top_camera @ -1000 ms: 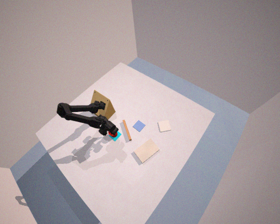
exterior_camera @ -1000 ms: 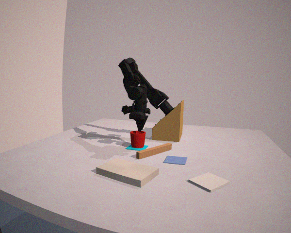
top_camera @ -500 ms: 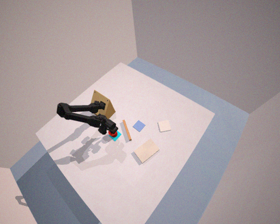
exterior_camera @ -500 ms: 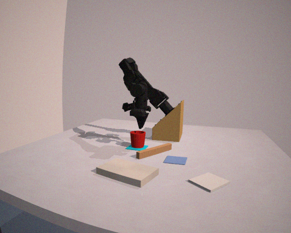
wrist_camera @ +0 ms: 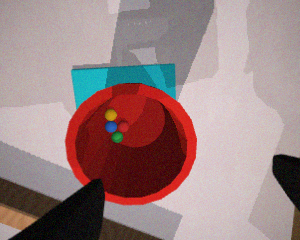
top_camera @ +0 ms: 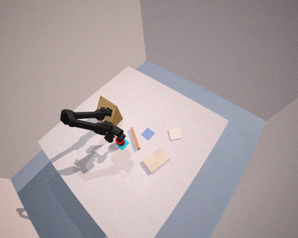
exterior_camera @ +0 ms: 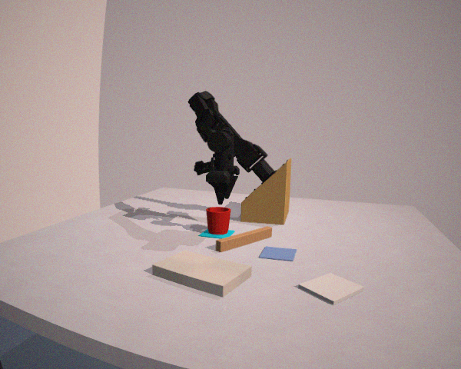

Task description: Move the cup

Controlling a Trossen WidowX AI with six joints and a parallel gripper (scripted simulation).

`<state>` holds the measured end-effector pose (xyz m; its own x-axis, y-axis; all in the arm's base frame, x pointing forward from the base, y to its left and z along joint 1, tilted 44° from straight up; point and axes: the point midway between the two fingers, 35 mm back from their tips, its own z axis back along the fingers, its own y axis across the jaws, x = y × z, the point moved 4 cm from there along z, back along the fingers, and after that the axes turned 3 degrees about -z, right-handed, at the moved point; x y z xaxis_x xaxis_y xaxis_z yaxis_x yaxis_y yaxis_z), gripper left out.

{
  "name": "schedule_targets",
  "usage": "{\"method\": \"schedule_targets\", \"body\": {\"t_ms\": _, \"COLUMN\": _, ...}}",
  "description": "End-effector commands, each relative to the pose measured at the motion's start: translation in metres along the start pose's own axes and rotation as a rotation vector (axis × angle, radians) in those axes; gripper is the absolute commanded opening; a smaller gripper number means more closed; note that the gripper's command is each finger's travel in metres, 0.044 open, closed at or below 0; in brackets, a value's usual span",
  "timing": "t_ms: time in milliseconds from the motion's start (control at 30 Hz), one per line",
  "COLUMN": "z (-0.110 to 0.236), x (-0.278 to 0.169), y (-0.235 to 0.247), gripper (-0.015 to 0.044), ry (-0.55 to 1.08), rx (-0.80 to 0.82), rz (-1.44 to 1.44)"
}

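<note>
A red cup (top_camera: 118, 142) (exterior_camera: 217, 221) (wrist_camera: 131, 145) stands upright on a cyan pad (top_camera: 123, 145) (exterior_camera: 205, 234) (wrist_camera: 90, 82). Several small marbles (wrist_camera: 115, 126), yellow, blue, red and green, lie on its bottom. My gripper (top_camera: 117, 136) (exterior_camera: 222, 197) (wrist_camera: 187, 175) hangs just above the cup with its fingers spread wide, clear of the rim and holding nothing. A second, blue pad (top_camera: 147, 133) (exterior_camera: 278, 253) lies flat on the table beyond a wooden bar.
A thin wooden bar (top_camera: 135, 138) (exterior_camera: 243, 238) lies between the two pads. A tan wedge block (top_camera: 110, 111) (exterior_camera: 268, 198) stands behind the arm. A large beige slab (top_camera: 155, 159) (exterior_camera: 201, 272) and a small beige tile (top_camera: 175, 133) (exterior_camera: 330, 287) lie nearby.
</note>
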<state>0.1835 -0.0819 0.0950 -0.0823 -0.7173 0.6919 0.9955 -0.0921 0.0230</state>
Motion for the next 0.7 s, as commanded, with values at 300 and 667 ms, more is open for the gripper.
{"method": "schedule_targets", "body": {"t_ms": 300, "z": 0.039, "x": -0.002, "y": 0.003, "gripper": 0.0440, "ry": 0.004, "rx": 0.007, "rz": -0.006}}
{"method": "schedule_targets", "body": {"t_ms": 667, "z": 0.057, "x": -0.001, "y": 0.002, "gripper": 0.0440, "ry": -0.008, "rx": 0.011, "rz": -0.004}}
